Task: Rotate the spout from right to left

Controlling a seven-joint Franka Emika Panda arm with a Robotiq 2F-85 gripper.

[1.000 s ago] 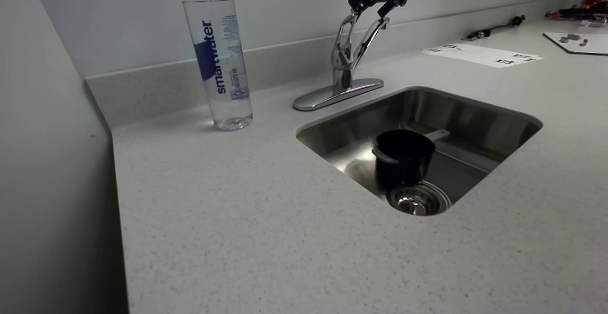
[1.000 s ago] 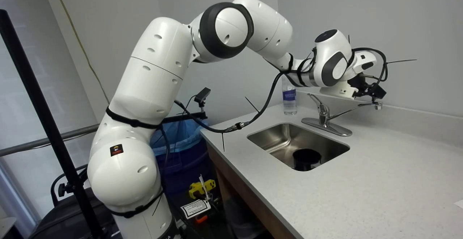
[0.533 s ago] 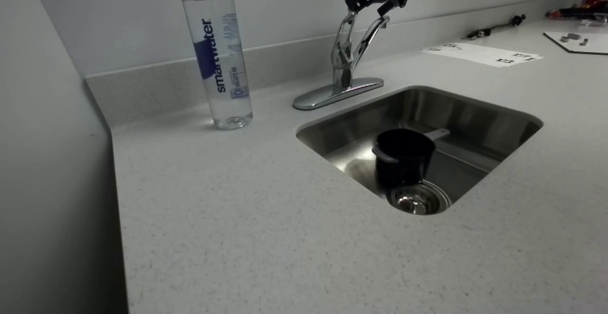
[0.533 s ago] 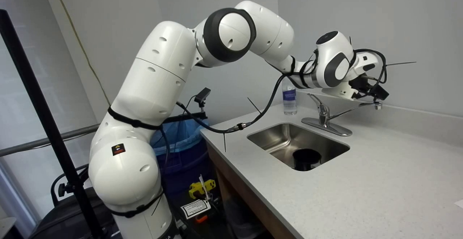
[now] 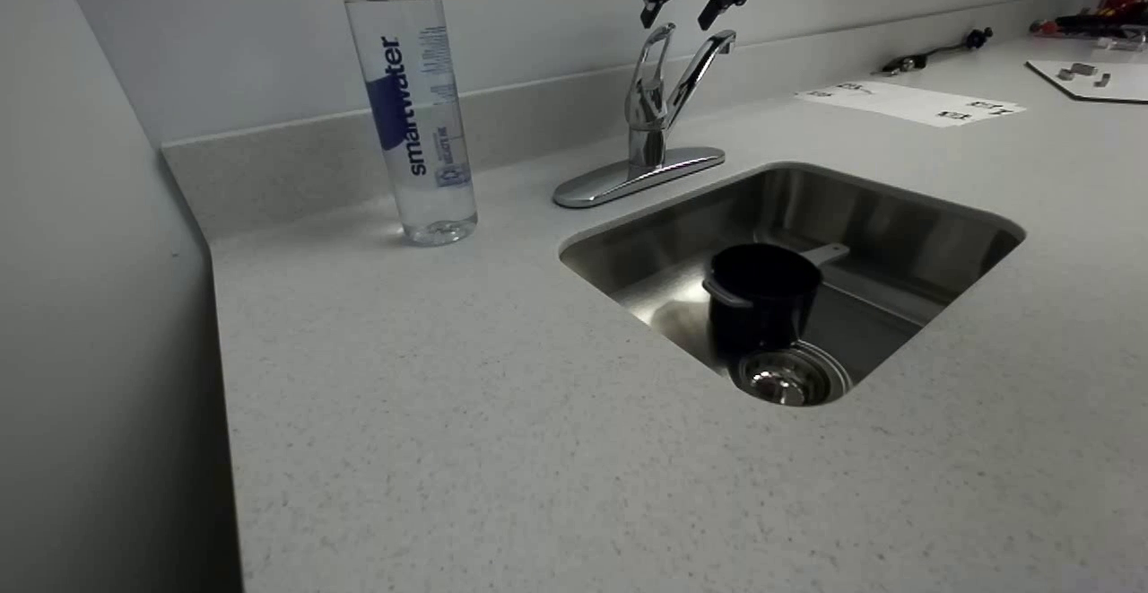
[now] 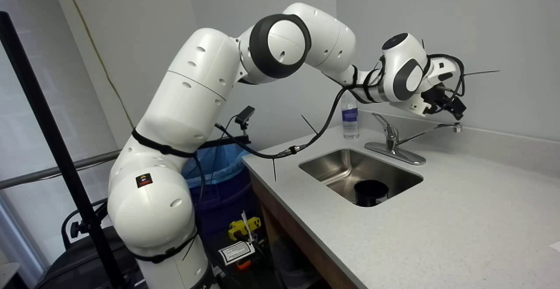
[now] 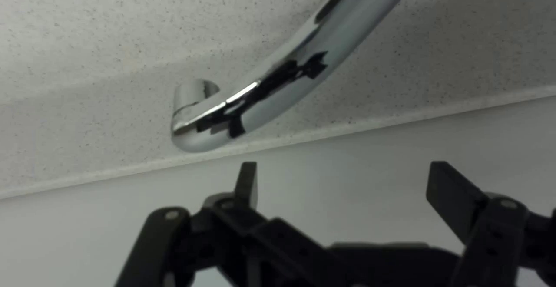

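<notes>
Speckled grey countertop (image 5: 404, 414): near its back edge, the slim chrome spout (image 7: 284, 86) lies just below the wide-spread, empty, two-fingered black claw (image 5: 675, 24).

White arm (image 6: 227, 71), smooth rounded; dark-grey joint ring (image 6: 259, 46) round white disc (image 6: 288, 43). Black straps (image 6: 165, 149), black cable (image 6: 269, 155), connector (image 6: 292, 150). Black-red label (image 6: 144, 180) near 12 o'clock on bottom joint (image 6: 148, 208). Matte black gripper (image 7: 343, 175); pale screw head (image 7: 172, 214), 8 o'clock in wrist view.
</notes>
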